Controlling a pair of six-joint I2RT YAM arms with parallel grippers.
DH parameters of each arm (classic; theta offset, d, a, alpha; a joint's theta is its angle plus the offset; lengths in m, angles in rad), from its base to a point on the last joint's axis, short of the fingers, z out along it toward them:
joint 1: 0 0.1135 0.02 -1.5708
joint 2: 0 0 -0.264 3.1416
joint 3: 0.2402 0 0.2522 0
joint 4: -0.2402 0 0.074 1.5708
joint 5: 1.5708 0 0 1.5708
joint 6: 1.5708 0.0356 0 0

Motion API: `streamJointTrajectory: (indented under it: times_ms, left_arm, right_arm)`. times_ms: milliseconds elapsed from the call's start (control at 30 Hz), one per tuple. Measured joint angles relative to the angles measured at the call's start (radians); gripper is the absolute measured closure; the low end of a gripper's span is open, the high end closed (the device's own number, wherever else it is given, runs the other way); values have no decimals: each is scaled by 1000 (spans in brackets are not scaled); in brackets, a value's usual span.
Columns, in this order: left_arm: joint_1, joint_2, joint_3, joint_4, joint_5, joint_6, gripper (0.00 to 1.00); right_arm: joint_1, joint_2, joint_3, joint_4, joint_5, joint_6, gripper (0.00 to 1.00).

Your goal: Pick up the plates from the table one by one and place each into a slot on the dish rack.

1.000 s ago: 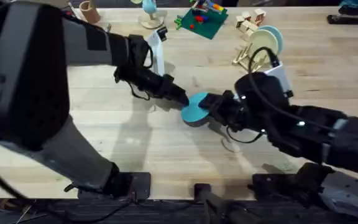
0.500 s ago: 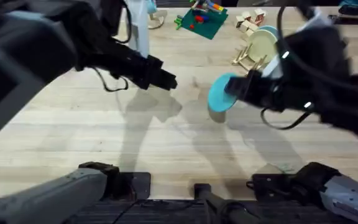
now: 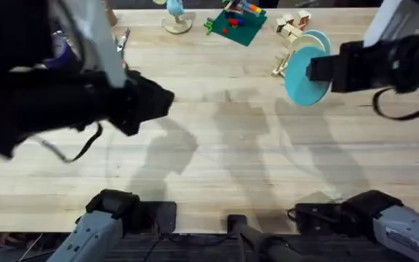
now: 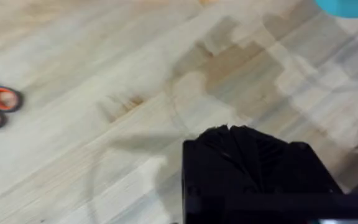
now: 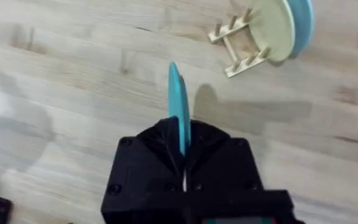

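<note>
Table (image 3: 217, 153) pale planks; right tool (image 5: 182, 163) clamps turquoise plate (image 3: 302, 76); left tool (image 4: 229, 132) closed, empty.

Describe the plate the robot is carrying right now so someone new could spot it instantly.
Start at the small wooden dish rack at the table's far right, which already holds a cream plate and a pale blue one. Just in front of it, the right tool grips a turquoise plate by its edge, the one plate up in the air.

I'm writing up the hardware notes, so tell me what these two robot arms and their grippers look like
Both arms are black with loose black cables looping alongside and a white section near each wrist. The left gripper has blocky black fingers with ridged tips. The right gripper is a boxy black housing with visible screws. Grey base links sit by black mounts at the table edge.
</note>
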Motion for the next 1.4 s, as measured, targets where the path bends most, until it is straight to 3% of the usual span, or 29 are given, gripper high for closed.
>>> streamJointTrajectory:
  times_ms: [167, 233, 400, 433, 467, 733, 1100, 1400]
  left_arm:
    - [0, -93, 0, -8, -48, -8, 962]
    - [0, -99, 0, -14, -60, -10, 887]
    - [0, -96, 0, -23, -79, -12, 124]
    - [0, -96, 0, -24, -82, -17, 40]
    - [0, -96, 0, -24, -85, -17, 15]
    - [0, -96, 0, -19, -89, -18, 6]
    - [0, -96, 0, -19, -89, -18, 7]
    - [0, -96, 0, -19, -89, -18, 7]
  right_arm:
    - [-23, 77, 77, -36, 0, -123, 974]
    - [-23, 103, 94, -36, 0, -161, 974]
    - [-23, 134, 117, -37, 0, -232, 973]
    - [-23, 135, 120, -37, 0, -245, 973]
    - [-23, 135, 123, -37, 0, -256, 973]
    - [-31, 155, 207, -50, 25, -346, 973]
    - [-50, 334, 449, -124, 67, -543, 973]
    - [-172, 417, 520, -119, 15, -641, 973]
